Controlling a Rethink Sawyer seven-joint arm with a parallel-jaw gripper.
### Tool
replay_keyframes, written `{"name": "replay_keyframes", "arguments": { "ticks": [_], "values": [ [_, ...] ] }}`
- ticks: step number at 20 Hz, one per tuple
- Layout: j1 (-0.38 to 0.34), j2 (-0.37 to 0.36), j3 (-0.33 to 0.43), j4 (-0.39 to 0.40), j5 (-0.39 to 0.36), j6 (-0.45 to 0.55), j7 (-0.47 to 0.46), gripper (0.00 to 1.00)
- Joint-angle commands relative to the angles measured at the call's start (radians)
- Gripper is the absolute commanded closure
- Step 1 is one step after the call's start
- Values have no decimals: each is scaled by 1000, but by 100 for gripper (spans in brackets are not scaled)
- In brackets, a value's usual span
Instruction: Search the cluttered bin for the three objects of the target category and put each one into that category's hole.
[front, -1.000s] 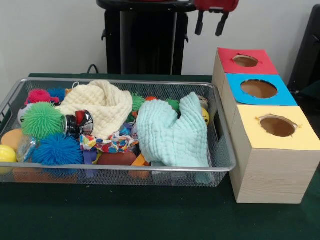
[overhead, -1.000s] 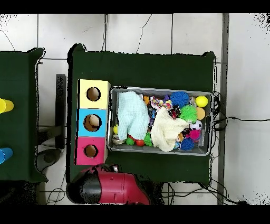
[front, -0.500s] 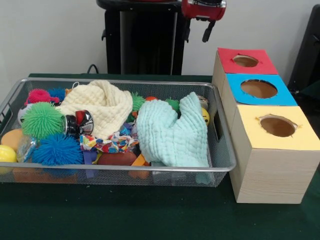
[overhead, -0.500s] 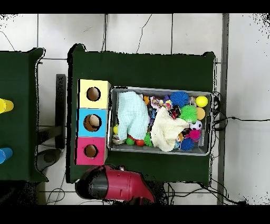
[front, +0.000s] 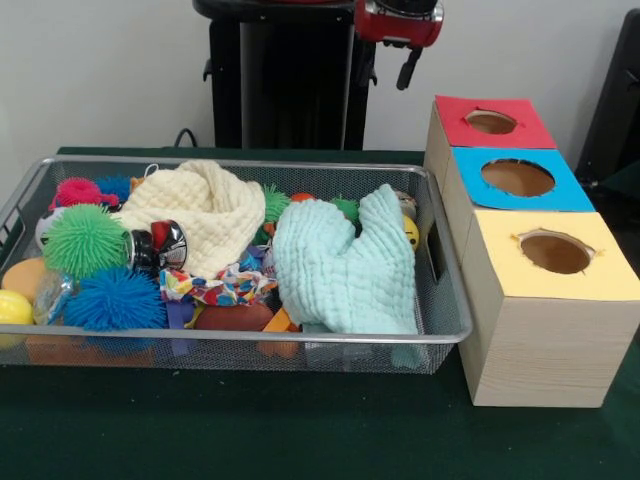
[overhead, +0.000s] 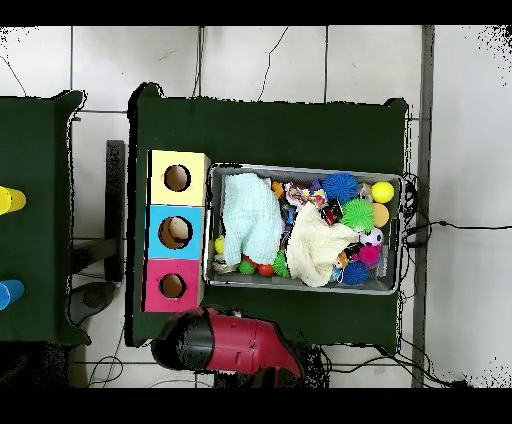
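Observation:
The silver wire mesh bin (front: 250, 338) lies on the dark green table, full of clutter; it also shows in the overhead view (overhead: 300, 287). A confetti-patterned cloth scrap (front: 215, 288) lies at the bin's front middle, between the two waffle cloths, and shows in the overhead view (overhead: 305, 193). A small multicoloured braided piece (front: 264, 260) peeks out beside it. A third such thing cannot be told. My gripper (front: 385, 68) hangs high at the top edge, behind the bin's far right corner, open and empty. In the overhead view only the red arm (overhead: 230, 345) shows.
A mint-green waffle cloth (front: 345, 265) and a cream waffle cloth (front: 200, 210) cover much of the bin. Spiky green (front: 82, 240) and blue (front: 115, 298) balls lie at its left. Red (front: 492, 122), blue (front: 518, 178) and yellow (front: 555, 255) holed boxes stand in a row to the right.
My gripper has moved left along the top edge of the front view, from above the red box towards the bin. In the overhead view the arm has swung right. The bin's contents are unchanged.

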Motion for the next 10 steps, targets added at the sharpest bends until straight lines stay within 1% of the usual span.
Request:
{"name": "replay_keyframes", "arguments": {
  "ticks": [1, 3, 7, 10],
  "values": [
    [-48, 74, 14, -168, 34, 108, 179, 0],
    [-53, 100, 22, -187, 40, 98, 186, 0],
    [-75, 151, 52, -229, 42, 48, 172, 0],
    [-82, 173, 63, -268, 41, 53, 161, 0]
  ]
}}
